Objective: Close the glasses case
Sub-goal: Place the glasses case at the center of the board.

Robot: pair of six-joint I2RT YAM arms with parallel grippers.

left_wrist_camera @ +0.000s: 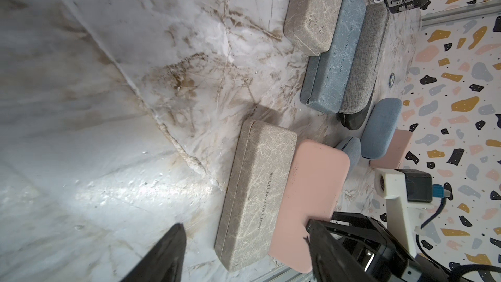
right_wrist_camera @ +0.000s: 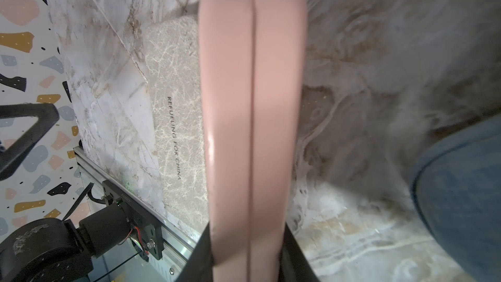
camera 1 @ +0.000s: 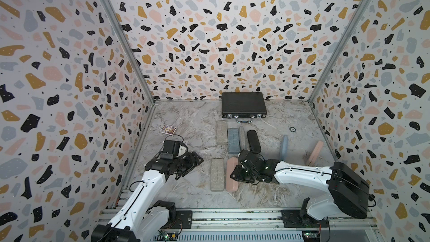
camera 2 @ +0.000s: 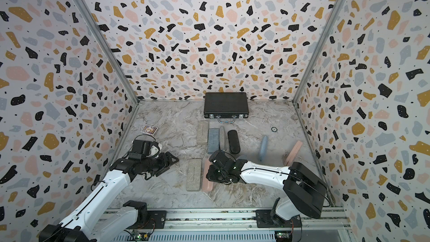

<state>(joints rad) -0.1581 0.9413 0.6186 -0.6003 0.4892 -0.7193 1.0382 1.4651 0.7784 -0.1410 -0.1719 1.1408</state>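
A pink glasses case (camera 1: pixel 231 179) (camera 2: pixel 206 181) lies near the table's front, right beside a beige marbled case (camera 1: pixel 217 174). My right gripper (camera 1: pixel 235 173) (right_wrist_camera: pixel 246 231) is shut on the pink case (right_wrist_camera: pixel 252 104) around its middle, one finger on each half. In the right wrist view the two halves meet along a thin seam. My left gripper (camera 1: pixel 196 159) (left_wrist_camera: pixel 244 225) hovers open to the left of the beige case (left_wrist_camera: pixel 257 191), holding nothing. The pink case (left_wrist_camera: pixel 309 199) shows past it.
A black briefcase (camera 1: pixel 243 104) stands at the back wall. In front of it lie a beige (camera 1: pixel 221 132), a blue-grey (camera 1: pixel 233 140), a grey fabric (camera 1: pixel 242 137) and a black case (camera 1: pixel 253 140). A blue case (camera 1: pixel 283 146) and another pink one (camera 1: pixel 314 152) sit at the right. A small card box (camera 1: pixel 168 129) lies at the left.
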